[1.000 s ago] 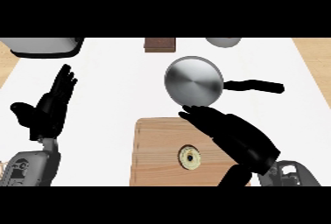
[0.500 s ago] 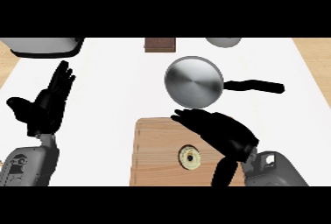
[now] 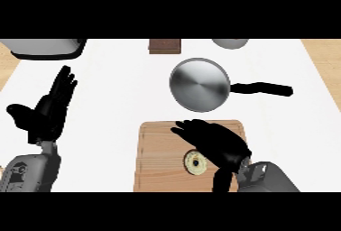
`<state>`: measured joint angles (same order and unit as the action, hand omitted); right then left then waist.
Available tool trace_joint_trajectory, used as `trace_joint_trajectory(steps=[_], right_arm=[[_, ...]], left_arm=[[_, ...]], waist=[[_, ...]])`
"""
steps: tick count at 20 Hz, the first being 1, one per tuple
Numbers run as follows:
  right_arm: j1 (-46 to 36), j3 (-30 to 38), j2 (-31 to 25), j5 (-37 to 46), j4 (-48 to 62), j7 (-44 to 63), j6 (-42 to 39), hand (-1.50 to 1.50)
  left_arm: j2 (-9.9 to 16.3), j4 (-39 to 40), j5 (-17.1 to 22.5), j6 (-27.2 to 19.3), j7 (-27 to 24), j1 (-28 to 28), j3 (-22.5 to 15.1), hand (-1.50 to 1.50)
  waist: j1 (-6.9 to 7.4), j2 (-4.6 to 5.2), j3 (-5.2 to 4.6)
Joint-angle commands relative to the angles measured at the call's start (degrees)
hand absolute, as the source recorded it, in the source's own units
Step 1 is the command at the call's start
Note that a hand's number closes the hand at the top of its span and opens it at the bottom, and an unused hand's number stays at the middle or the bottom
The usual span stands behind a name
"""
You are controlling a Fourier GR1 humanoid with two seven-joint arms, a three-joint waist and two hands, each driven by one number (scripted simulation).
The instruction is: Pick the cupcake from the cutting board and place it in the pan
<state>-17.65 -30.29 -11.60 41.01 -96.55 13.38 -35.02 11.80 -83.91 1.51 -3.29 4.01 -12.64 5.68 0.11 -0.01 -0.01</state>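
Note:
The cupcake, a small round yellowish disc seen from above, sits on the wooden cutting board near its right half. My right hand hovers over the board with its fingers spread toward the upper left, its palm covering the cupcake's right edge; it holds nothing. The steel pan with a black handle lies beyond the board. My left hand rests open at the left, fingers up.
A grey appliance stands at the back left, a brown block at the back middle, and a grey round object at the back right. The white counter ends in wood-coloured strips at both sides.
My right hand has moved left and down over the cutting board, now reaching the cupcake. The left hand has shifted slightly.

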Motion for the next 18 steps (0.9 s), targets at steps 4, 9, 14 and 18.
trace_joint_trajectory(steps=[4, 9, 14, 18], right_arm=[[0.4, -2.5, 2.1, 6.2, -1.1, 3.8, -4.2, -1.5], [2.8, -3.6, 2.5, 10.3, 0.2, 2.8, -3.9, -1.5], [0.2, -2.1, 4.4, 14.0, 12.7, -4.6, 3.0, -1.5], [0.8, -3.2, 6.4, 15.9, 7.8, -0.7, -3.2, -1.5]], left_arm=[[-0.6, 1.7, -1.2, -0.2, -0.6, -1.7, 0.1, 0.0], [-1.8, -0.2, -1.9, -1.5, 2.1, -1.6, -0.2, 0.0], [-2.6, -3.2, -2.7, -1.2, 0.6, 2.4, -1.0, 0.0], [-1.2, -3.9, -0.6, 0.8, 2.2, 1.2, 1.1, 0.0]], waist=[[-0.16, -0.01, -0.01], [-0.18, -0.02, 0.0], [0.13, 0.01, 0.02], [0.03, -0.04, 0.0]])
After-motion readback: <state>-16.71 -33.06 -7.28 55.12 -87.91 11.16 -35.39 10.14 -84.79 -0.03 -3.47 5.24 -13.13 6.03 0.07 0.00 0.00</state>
